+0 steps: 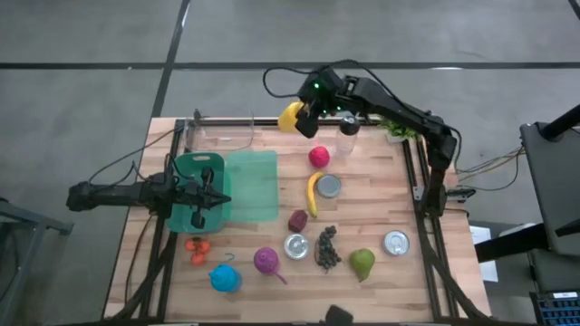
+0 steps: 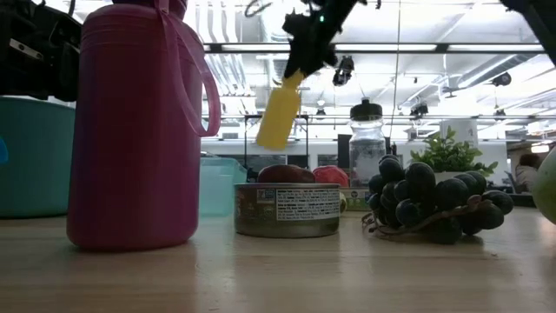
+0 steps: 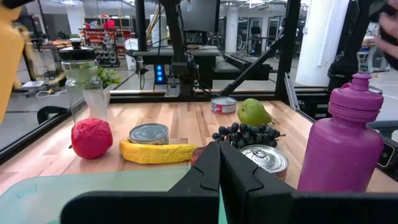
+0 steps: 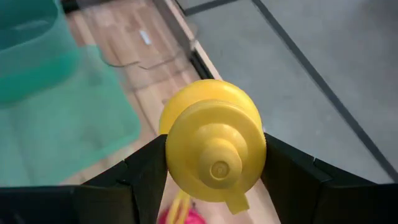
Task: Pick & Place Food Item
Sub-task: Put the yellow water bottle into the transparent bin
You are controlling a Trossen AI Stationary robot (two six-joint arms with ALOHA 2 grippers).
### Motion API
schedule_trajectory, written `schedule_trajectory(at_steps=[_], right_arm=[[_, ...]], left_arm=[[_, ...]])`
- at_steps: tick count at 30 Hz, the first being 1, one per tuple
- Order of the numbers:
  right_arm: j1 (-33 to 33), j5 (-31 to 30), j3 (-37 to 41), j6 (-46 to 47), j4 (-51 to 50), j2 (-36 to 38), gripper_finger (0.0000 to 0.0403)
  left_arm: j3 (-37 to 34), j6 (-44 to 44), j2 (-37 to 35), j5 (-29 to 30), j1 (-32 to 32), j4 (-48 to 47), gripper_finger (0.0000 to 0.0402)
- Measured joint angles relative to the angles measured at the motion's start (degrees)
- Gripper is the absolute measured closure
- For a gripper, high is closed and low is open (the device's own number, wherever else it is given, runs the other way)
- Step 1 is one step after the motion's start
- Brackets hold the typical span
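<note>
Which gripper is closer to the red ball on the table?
Right. The right gripper, holding the yellow squeeze bottle, hovers just beyond the red ball; the left gripper sits shut over the green bin, farther away.

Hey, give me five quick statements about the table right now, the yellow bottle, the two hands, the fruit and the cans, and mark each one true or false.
1. The right hand holds the yellow plastic squeeze bottle above the table. True.
2. The left hand is wide open. False: it is shut, over the teal plastic bin.
3. The yellow banana lies beside a sealed tin can. True.
4. The magenta plastic bottle lies on its side. False: it stands upright.
5. The dark grape bunch sits inside the bin. False: it lies on the wooden tabletop, near the green pear.
</note>
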State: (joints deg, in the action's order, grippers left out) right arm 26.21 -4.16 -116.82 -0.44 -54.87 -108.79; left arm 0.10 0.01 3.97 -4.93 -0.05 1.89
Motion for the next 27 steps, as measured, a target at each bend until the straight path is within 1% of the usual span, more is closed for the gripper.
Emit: schedule_trajectory(at_steps=[3,6,10,14,19,25,27], right_arm=[[2.33,3.83,-2.07,-0.09,-0.22,-1.93,0.0177],[3.93,6.14,-4.77,-0.74,-1.28,-4.41,0.0177],[4.05,6.17,-10.47,-1.34,-6.15,-8.25,0.0177],[3.79,5.76,-18.24,-1.44,-11.01,-12.16,0.0177],[3.90,5.42,-16.65,-0.96,-9.93,-12.90,0.0177],[3.77,5.17,-16.67,-0.25,-12.00,-13.55,0.0177],[3.50,4.26,-16.52,0.30,-12.59,-13.75,0.0177]], left_arm=[[0.02,0.00,0.00,0.02,0.00,0.00,0.0401],[0.01,0.00,0.00,0.01,0.01,0.00,0.0401],[0.00,0.00,0.00,0.00,0.02,0.00,0.0401],[0.00,-0.01,0.00,0.00,0.01,0.00,0.0401],[0.01,0.00,0.00,0.02,0.00,0.00,0.0401],[0.01,0.00,0.00,0.02,0.02,0.00,0.0401],[0.01,0.00,0.00,0.02,0.02,0.00,0.0401]])
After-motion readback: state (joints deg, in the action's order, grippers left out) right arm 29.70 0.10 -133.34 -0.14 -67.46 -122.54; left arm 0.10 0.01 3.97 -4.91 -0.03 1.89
